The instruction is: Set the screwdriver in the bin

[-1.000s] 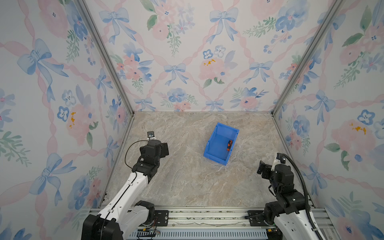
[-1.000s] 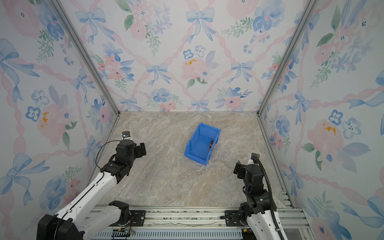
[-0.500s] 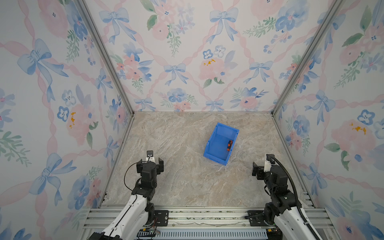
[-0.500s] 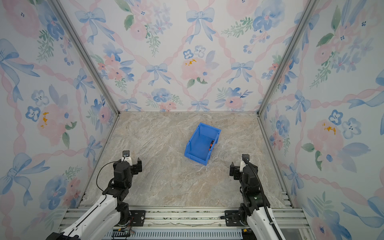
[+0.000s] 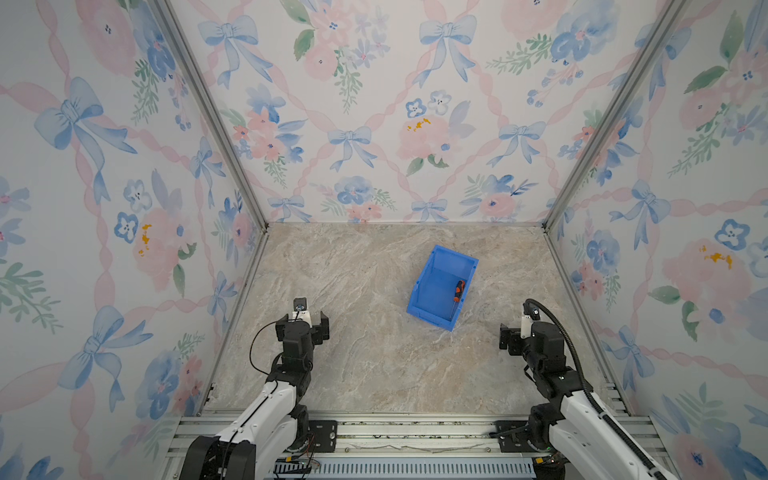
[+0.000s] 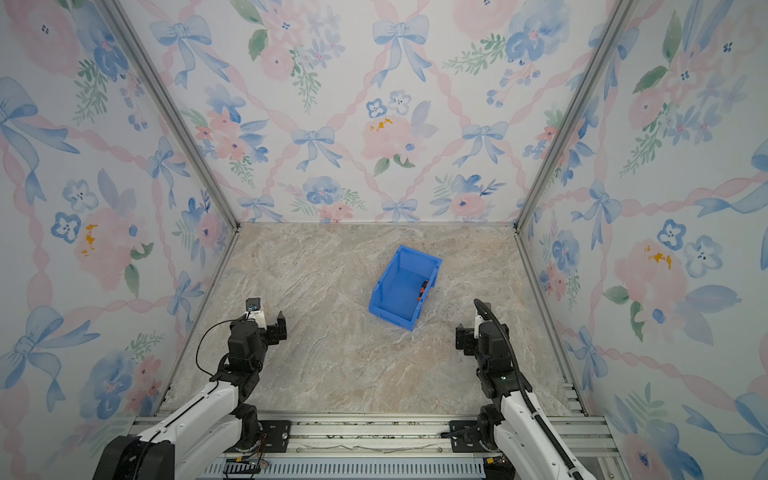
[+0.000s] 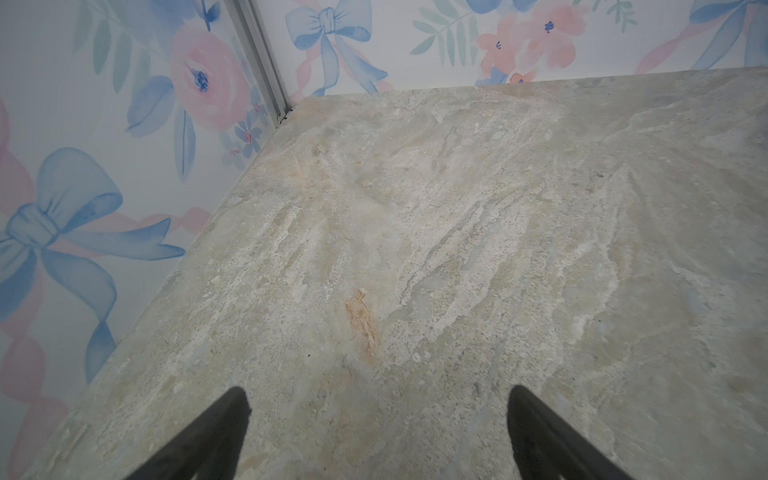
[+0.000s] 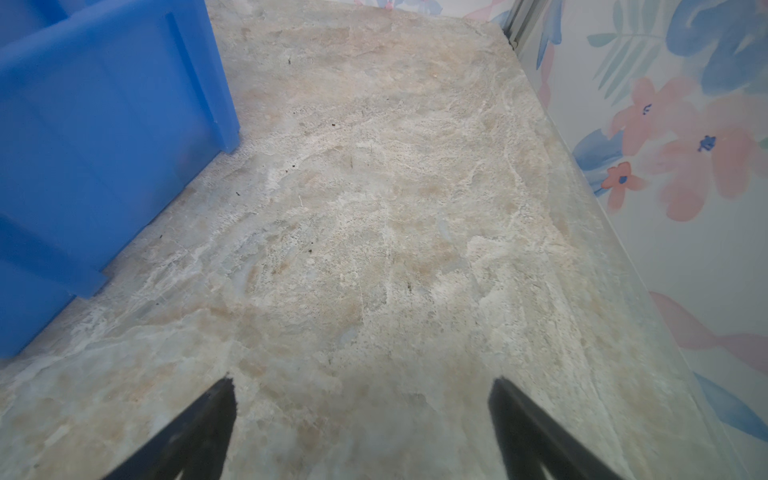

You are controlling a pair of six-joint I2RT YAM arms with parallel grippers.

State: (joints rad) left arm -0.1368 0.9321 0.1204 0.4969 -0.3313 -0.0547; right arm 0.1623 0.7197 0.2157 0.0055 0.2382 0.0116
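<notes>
Marbled beige worktop (image 5: 374, 365), walled by floral wallpaper (image 5: 374, 124); screwdriver (image 5: 459, 290) lies inside the bin (image 5: 457, 254), right of the worktop's centre; left end effector (image 7: 376, 399) and right end effector (image 8: 361, 386) spread wide near the front edge.

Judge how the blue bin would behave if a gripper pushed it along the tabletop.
The bin looks like moulded plastic holding only the small screwdriver, so it is probably light and easy to slide on the smooth tabletop. Its wide flat base suggests tipping is unlikely. The loose screwdriver may rattle inside.
</notes>
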